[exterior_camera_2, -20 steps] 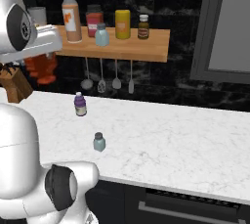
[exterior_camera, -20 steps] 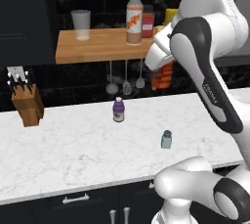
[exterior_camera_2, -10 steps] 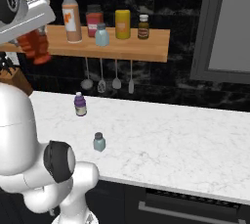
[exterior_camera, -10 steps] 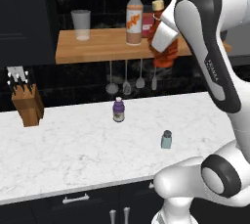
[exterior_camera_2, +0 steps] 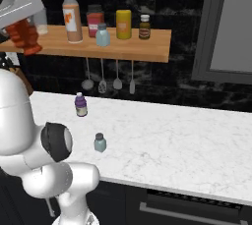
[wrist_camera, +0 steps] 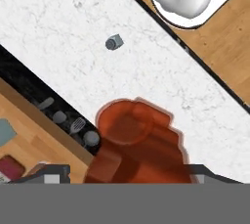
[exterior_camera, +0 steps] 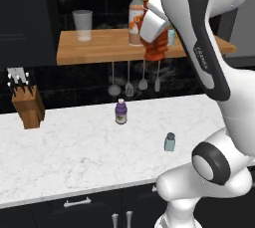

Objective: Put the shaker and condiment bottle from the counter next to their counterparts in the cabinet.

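Gripper [exterior_camera: 155, 43] hangs in the air at the front edge of the cabinet [exterior_camera: 99, 48] shelf, its jaws spread wide around the condiment bottle [exterior_camera: 156, 47], a red-brown bulbous body that it carries clear of any surface; from the right base camera the same bottle [exterior_camera_2: 24, 36] hangs off the left end of the shelf board [exterior_camera_2: 147, 52], and the hand camera looks straight down over its rounded red-brown body [wrist_camera: 134, 142]. Just behind it on the shelf stand the counterparts: the tall clear bottle with the orange label [exterior_camera_2: 72, 13] and a small pale blue grey-capped shaker [exterior_camera_2: 102, 35]. Further along toward the shelf's right end sit a red jar [exterior_camera_2: 94, 20], a yellow can [exterior_camera_2: 123, 24] and a small brown bottle [exterior_camera_2: 143, 26]; a clear glass [exterior_camera: 82, 25] stands near the left end. Below the shelf hang four utensils [exterior_camera_2: 109, 76]. Down on the tabletop [exterior_camera: 74, 147], the shaker [exterior_camera: 170, 142] stands upright near the front edge, well apart from a small purple bottle [exterior_camera: 120, 112] nearer the back edge. A wooden knife block [exterior_camera: 26, 102] sits toward the back left corner.
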